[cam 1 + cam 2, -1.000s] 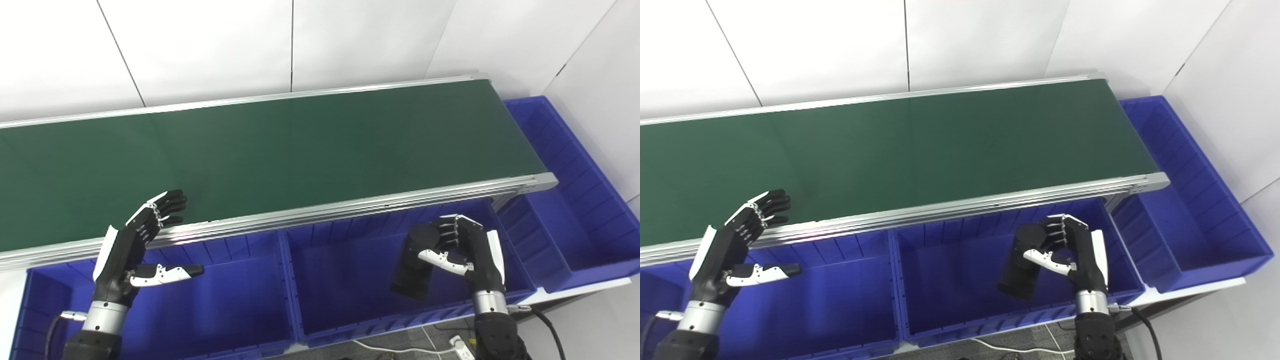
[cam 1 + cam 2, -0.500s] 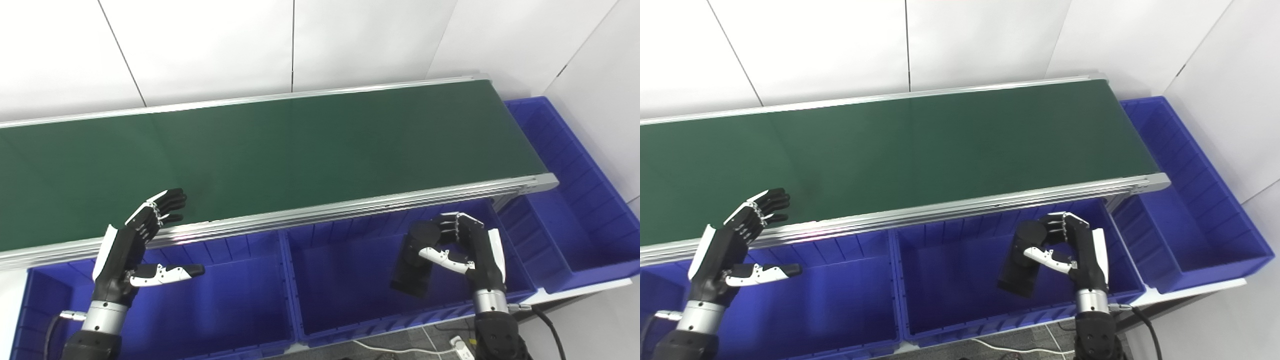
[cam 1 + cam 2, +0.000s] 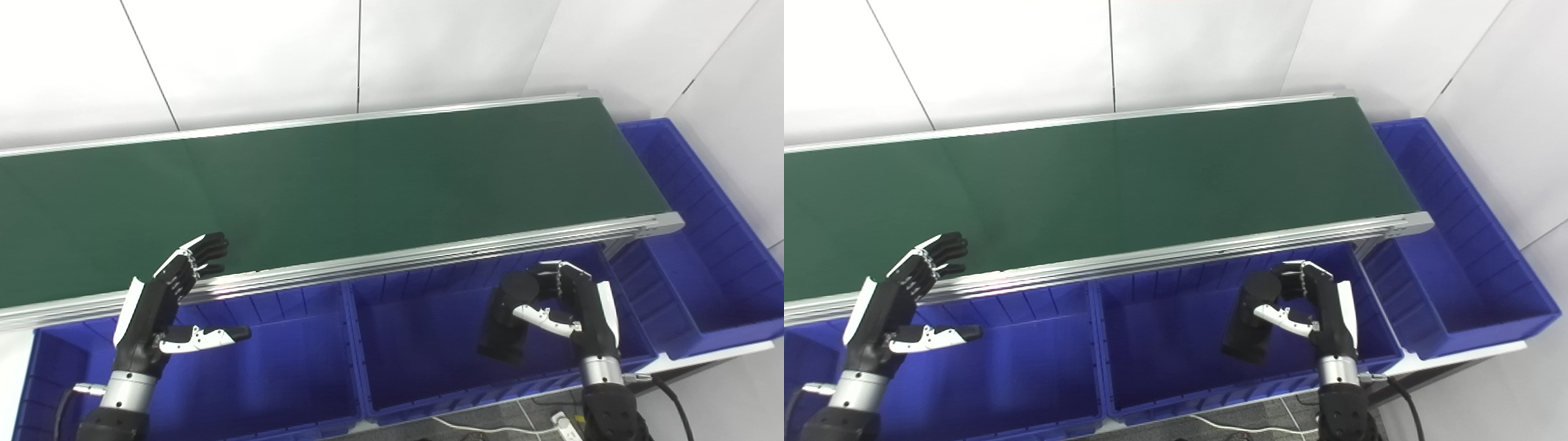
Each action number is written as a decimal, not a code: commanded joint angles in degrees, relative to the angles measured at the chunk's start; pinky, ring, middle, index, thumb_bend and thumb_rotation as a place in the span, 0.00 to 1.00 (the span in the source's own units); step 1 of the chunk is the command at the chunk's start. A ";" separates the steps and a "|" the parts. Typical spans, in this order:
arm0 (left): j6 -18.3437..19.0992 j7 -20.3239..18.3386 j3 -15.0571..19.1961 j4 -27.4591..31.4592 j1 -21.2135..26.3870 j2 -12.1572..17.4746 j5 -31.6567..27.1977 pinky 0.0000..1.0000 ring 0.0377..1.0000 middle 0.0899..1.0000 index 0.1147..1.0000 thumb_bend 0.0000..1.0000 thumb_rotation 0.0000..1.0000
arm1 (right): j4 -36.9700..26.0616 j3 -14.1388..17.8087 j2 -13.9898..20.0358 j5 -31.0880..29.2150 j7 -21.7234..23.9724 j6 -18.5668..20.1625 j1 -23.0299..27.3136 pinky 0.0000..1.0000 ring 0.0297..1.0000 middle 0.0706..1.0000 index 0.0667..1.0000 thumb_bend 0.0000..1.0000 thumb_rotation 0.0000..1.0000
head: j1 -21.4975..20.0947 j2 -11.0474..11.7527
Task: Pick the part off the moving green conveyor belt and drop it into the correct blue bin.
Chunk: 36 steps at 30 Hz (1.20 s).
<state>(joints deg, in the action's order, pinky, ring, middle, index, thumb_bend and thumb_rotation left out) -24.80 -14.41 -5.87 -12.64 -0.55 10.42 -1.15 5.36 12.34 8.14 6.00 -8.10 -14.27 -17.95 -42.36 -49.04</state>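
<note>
Green belting [image 3: 343,177] runs diagonally across the scene inside an aluminium frame [image 3: 429,254], with its surface bare in both views. Below the near rail stand three blue bins: the left bin [image 3: 288,392], the middle bin [image 3: 416,392] and the end bin [image 3: 716,318], the last placed around the conveyor's right end. A white panelled wall [image 3: 367,55] backs the installation.

The right robot hand [image 3: 572,306] is positioned above the middle bin, near that bin's right wall. Its fingers [image 3: 551,275] curl over the top of the part [image 3: 507,321], a black piece with a rounded upper end and a flat rectangular lower section, and its thumb presses against the front face. The part hangs tilted, with its lower edge inside the bin opening, clear of the bin floor.

The left robot hand [image 3: 165,306] is empty, with fingers extended over the near rail and thumb spread sideways above the left bin.
</note>
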 commanded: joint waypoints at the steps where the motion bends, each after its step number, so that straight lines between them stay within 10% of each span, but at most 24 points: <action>1: -1.74 -0.08 0.04 1.84 0.69 0.09 -0.29 0.73 0.80 0.79 0.78 0.99 0.17 | -2.45 0.04 0.83 -0.62 0.33 -3.42 -0.17 0.60 0.66 0.73 0.73 1.00 0.07 | 0.00 -0.02; 20: -2.02 -0.49 -0.12 1.65 0.52 -0.38 -0.72 0.74 0.80 0.80 0.79 0.99 0.16 | -2.86 -0.57 1.26 0.47 0.98 -3.63 -0.94 0.71 0.77 0.82 0.79 1.00 0.14 | 2.11 0.66; 36: -2.11 1.56 -1.87 2.09 -1.29 -2.25 2.77 0.73 0.78 0.78 0.76 0.98 0.13 | -22.98 -10.42 -0.39 -3.34 9.09 -0.63 0.19 0.69 0.78 0.84 0.82 1.00 0.25 | 13.23 3.85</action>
<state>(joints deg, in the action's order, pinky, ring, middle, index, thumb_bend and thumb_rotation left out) -24.80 -13.66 -7.62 -12.45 -2.47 8.54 1.36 -15.08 2.18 7.72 3.69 0.29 -14.45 -18.51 -30.67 -45.35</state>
